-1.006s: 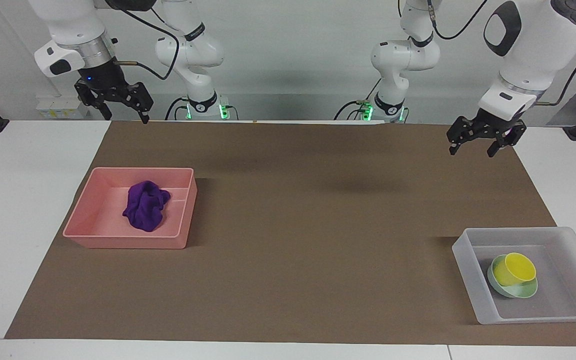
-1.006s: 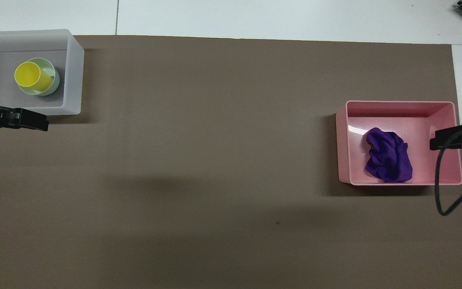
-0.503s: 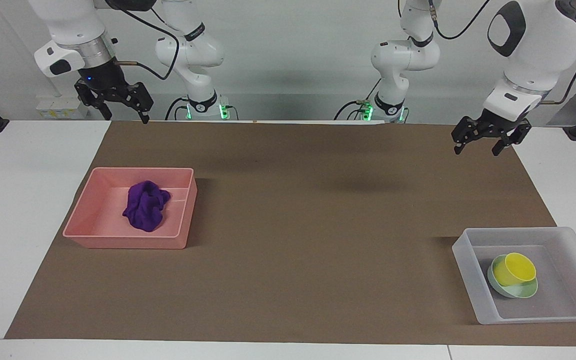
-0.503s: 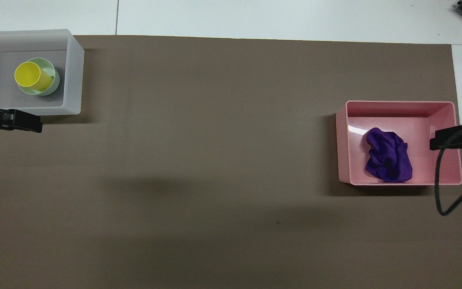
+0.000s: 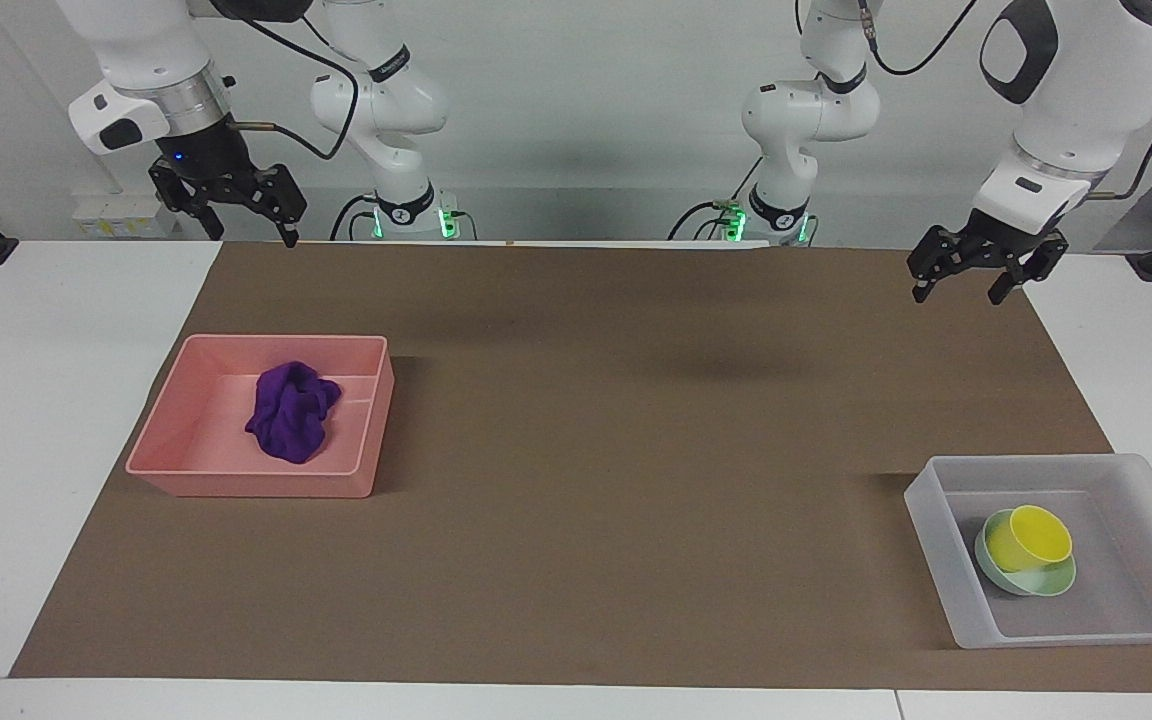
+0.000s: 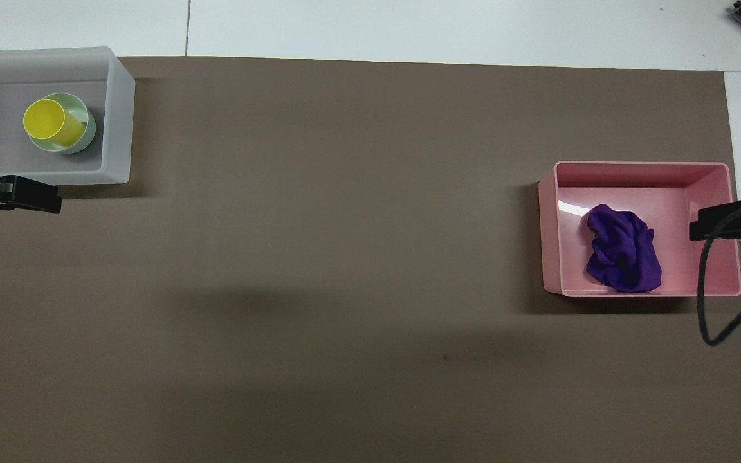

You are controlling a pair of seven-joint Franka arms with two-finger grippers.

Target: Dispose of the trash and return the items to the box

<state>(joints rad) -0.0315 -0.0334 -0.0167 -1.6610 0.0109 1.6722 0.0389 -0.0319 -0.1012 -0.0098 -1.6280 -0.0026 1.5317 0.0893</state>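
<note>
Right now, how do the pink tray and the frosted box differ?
The pink tray is opaque; the frosted box is translucent. The tray holds a purple cloth wad; the box holds a yellow cup sitting in a green bowl. The tray sits toward the right arm's end and nearer the robots, the box toward the left arm's end. Both are low-walled rectangles on the brown mat.

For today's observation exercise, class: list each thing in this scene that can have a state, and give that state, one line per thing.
Purple cloth: crumpled, lying in the pink tray.
Pink tray: upright, holding the cloth.
Yellow cup: tilted, resting in the green bowl.
Green bowl: in the frosted box.
Frosted box: upright, holding bowl and cup.
Left tool: open, empty, raised.
Right tool: open, empty, raised.
</note>
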